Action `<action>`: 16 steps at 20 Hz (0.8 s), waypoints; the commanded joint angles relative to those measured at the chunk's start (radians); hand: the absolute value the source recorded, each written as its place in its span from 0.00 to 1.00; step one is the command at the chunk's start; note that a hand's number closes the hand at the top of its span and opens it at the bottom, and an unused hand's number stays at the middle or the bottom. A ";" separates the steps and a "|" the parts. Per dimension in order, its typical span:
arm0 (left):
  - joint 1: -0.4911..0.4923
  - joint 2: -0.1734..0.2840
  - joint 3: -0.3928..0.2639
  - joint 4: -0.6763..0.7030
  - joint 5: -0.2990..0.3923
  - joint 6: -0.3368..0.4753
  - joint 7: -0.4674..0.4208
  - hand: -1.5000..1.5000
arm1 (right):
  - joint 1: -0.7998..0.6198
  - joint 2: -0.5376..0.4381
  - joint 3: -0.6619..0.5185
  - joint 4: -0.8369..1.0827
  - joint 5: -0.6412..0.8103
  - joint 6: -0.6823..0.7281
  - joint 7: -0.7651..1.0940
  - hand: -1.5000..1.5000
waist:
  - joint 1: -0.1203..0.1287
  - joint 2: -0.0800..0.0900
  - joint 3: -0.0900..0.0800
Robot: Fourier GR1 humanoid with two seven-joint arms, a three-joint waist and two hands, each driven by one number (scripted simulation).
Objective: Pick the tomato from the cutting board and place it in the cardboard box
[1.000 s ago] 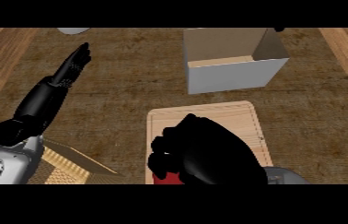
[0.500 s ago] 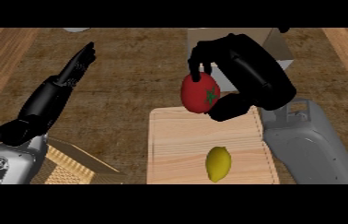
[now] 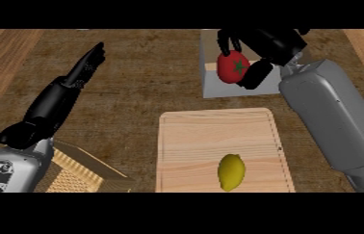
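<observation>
Two black fingers [image 3: 229,41] and the thumb of the right hand [image 3: 266,43] curl round the tomato [image 3: 233,67], pinching it from above and from its right side, so most of its red skin and the green star of its stalk face upward. Directly beneath and behind the fingers lies the cardboard box [image 3: 213,86], its pale front wall showing just below the fruit; the tomato hangs over the opening, though how high above the box floor cannot be told from this steep angle.

Nearer the robot than the fingers, the cutting board [image 3: 217,132] lies on the counter [image 3: 149,98], with a yellow lemon [image 3: 231,172] near its near edge, well apart from the hand.

Far to the left of the fingers, the left hand [image 3: 89,67] rests open with straight fingers pointing away, holding nothing. A woven basket [image 3: 74,173] sits under that forearm at the near left.

To do the release well, the hand would likely lower until the tomato is inside the walls, centred away from the front wall, then open thumb and fingers together so the round fruit settles rather than rolls or bounces out. Lifting straight up afterwards should keep the fingers from catching the box's rim.
</observation>
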 commanded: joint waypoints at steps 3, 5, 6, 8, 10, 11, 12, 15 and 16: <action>0.000 -0.037 -0.017 0.060 -0.023 0.018 0.023 0.50 | -0.108 -0.063 0.018 0.269 0.026 0.114 -0.160 1.00 | 0.002 0.013 -0.024; 0.031 -0.022 -0.009 0.076 -0.024 0.006 -0.013 0.50 | -0.092 -0.106 0.065 0.306 0.073 0.135 -0.224 1.00 | -0.001 0.013 -0.025; 0.031 -0.006 -0.003 0.075 -0.006 -0.021 -0.020 0.50 | -0.148 -0.085 0.077 0.355 0.100 0.145 -0.186 1.00 | 0.013 0.015 -0.026; 0.006 -0.019 -0.002 0.065 0.003 -0.013 0.011 0.50 | -0.149 -0.069 0.088 0.461 0.129 0.114 -0.222 1.00 | 0.021 0.019 -0.025; 0.022 -0.024 -0.004 0.093 -0.027 0.003 -0.035 0.50 | -0.159 -0.058 0.106 0.501 0.117 0.157 -0.318 0.00 | 0.013 0.018 -0.025; 0.045 0.008 0.010 0.058 -0.005 -0.025 -0.025 0.50 | -0.195 -0.088 0.096 0.522 0.102 0.202 -0.380 0.00 | 0.022 0.015 -0.025; 0.022 -0.037 -0.012 0.095 -0.022 0.001 -0.031 0.50 | -0.203 -0.109 0.093 0.541 0.100 0.211 -0.436 0.00 | 0.007 0.017 -0.025; 0.020 0.000 0.031 0.114 0.015 -0.033 -0.035 0.50 | -0.207 -0.074 0.059 0.578 0.062 0.189 -0.547 0.00 | 0.003 0.014 -0.024; 0.043 -0.021 0.000 0.100 -0.019 -0.005 -0.040 0.50 | -0.217 -0.053 0.013 0.588 0.020 0.178 -0.558 0.00 | 0.005 0.014 -0.024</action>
